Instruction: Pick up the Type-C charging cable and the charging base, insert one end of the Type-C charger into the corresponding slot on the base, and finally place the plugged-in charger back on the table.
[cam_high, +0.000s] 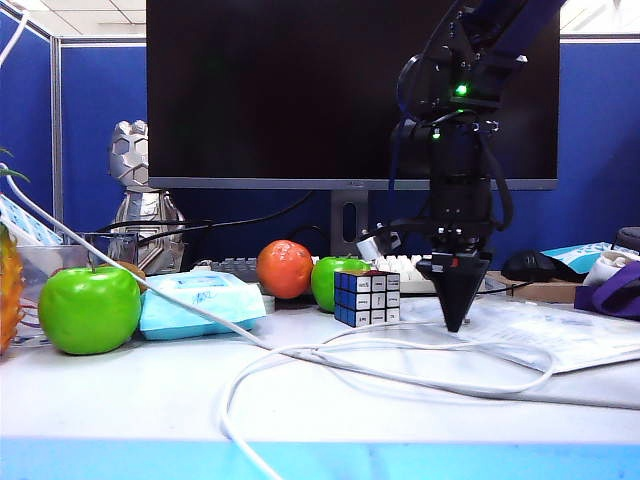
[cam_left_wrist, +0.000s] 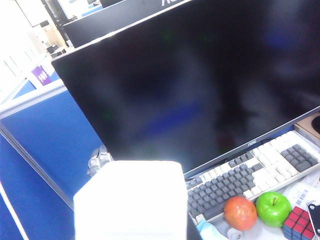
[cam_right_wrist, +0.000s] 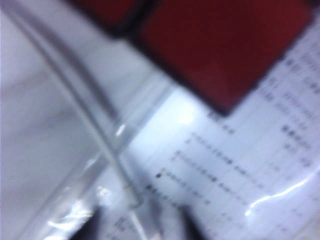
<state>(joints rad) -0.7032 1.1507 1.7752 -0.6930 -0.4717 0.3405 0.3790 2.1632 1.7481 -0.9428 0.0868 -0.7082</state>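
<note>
While the left gripper's jaws pinch the charging base (cam_left_wrist: 132, 200), the right gripper (cam_high: 455, 322) nears the Type-C charging cable (cam_high: 400, 350), partly open.

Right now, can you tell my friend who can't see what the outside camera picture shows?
The right end effector points down at the thin white Type-C charging cable looped on the table, beside a puzzle cube. Apples, an orange fruit and a blue wipes pack sit before a dark monitor.
</note>
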